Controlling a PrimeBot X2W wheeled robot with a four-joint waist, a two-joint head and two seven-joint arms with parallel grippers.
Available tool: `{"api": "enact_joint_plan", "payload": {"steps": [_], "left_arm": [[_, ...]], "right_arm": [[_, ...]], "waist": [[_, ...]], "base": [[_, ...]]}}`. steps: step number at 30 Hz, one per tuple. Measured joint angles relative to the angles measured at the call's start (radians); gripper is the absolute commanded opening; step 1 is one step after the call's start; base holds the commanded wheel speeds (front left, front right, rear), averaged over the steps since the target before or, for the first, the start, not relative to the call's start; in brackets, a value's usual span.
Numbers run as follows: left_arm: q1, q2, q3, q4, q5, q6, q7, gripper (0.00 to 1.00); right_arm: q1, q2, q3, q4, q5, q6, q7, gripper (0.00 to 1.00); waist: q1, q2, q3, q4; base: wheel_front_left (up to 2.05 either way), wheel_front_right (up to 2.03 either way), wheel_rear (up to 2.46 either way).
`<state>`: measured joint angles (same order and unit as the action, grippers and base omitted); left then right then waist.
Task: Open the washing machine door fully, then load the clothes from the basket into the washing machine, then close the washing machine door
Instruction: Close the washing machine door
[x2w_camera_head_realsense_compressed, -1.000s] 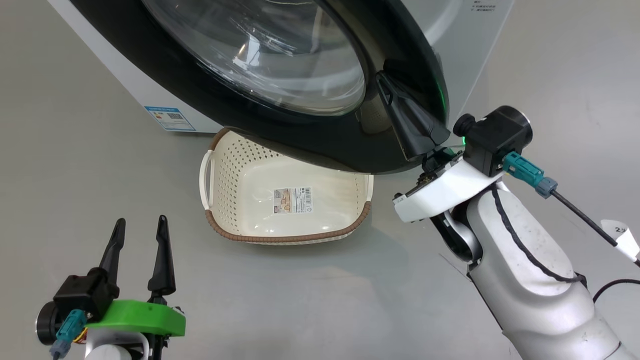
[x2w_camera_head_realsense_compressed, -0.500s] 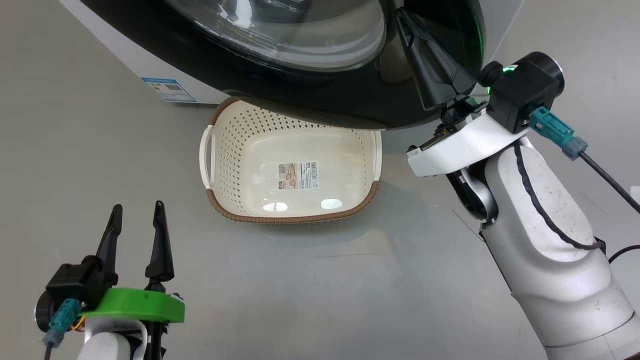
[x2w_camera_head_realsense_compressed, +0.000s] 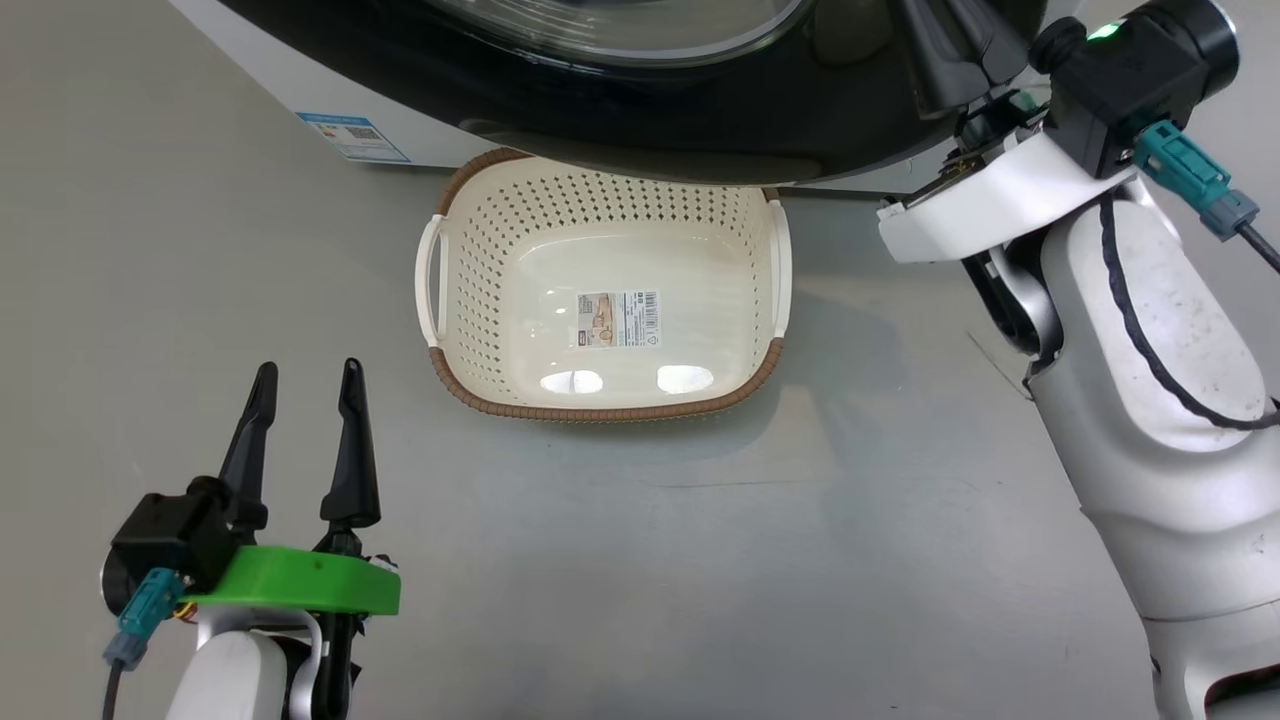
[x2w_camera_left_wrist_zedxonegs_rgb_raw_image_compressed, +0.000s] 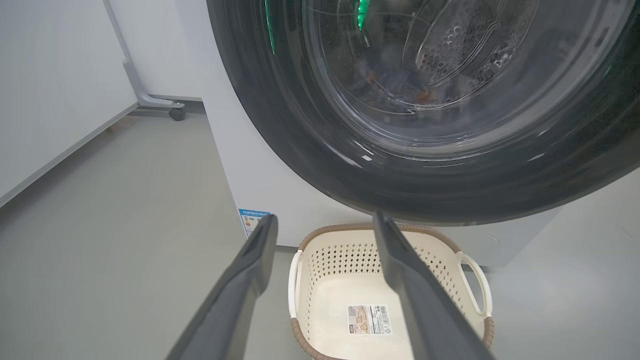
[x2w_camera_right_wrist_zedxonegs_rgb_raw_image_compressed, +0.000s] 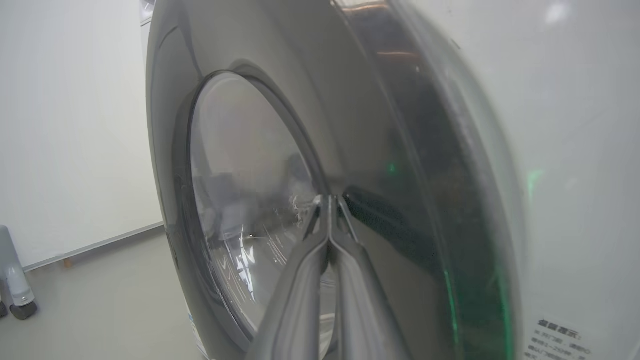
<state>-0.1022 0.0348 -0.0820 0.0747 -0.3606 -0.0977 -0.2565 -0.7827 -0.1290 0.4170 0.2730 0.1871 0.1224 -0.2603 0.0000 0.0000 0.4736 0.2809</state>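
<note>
Over the last 1 s the washing machine door (x2w_camera_head_realsense_compressed: 700, 110) has swung toward the washing machine (x2w_camera_head_realsense_compressed: 300, 80). It now overhangs only the far rim of the basket (x2w_camera_head_realsense_compressed: 600, 412), where it had covered almost half. The right gripper (x2w_camera_head_realsense_compressed: 945, 50) has travelled with it. The camera has shifted too, so part of that change is only apparent.

In the head view, the basket stands on the floor just in front of the machine, empty but for its barcode sticker. The left gripper (x2w_camera_head_realsense_compressed: 307, 367) hovers low at the left, well clear of the basket, its fingers moderately parted and holding nothing.

In the left wrist view, the clothes (x2w_camera_left_wrist_zedxonegs_rgb_raw_image_compressed: 400, 85) show as blue and orange patches through the glass, inside the drum.

In the right wrist view, the 2 fingers are pressed together with nothing between them, their tips against the door's black face beside the window. The picture is blurred.

Loading looks finished, and the step in hand is closing the door. Whether it has latched I cannot tell. The next move probably calls for a firm, continued push on the door's free side until it seats.
</note>
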Motion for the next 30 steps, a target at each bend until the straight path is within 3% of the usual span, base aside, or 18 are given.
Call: {"api": "enact_joint_plan", "payload": {"steps": [19, 30], "left_arm": [[0.002, -0.002, -0.063, -0.016, -0.045, 0.002, 0.0, 1.0], [0.021, -0.002, -0.038, -0.026, -0.066, 0.022, 0.0, 1.0]], "right_arm": [[-0.203, -0.128, -0.035, 0.181, -0.067, 0.021, -0.005, 0.0], [-0.213, -0.117, -0.027, 0.281, -0.074, 0.025, -0.008, 0.0]], "waist": [[0.0, 0.0, 0.01, 0.078], [0.0, 0.0, -0.032, 0.081]], "base": [[0.0, 0.0, 0.0], [0.0, 0.0, 0.0]]}}
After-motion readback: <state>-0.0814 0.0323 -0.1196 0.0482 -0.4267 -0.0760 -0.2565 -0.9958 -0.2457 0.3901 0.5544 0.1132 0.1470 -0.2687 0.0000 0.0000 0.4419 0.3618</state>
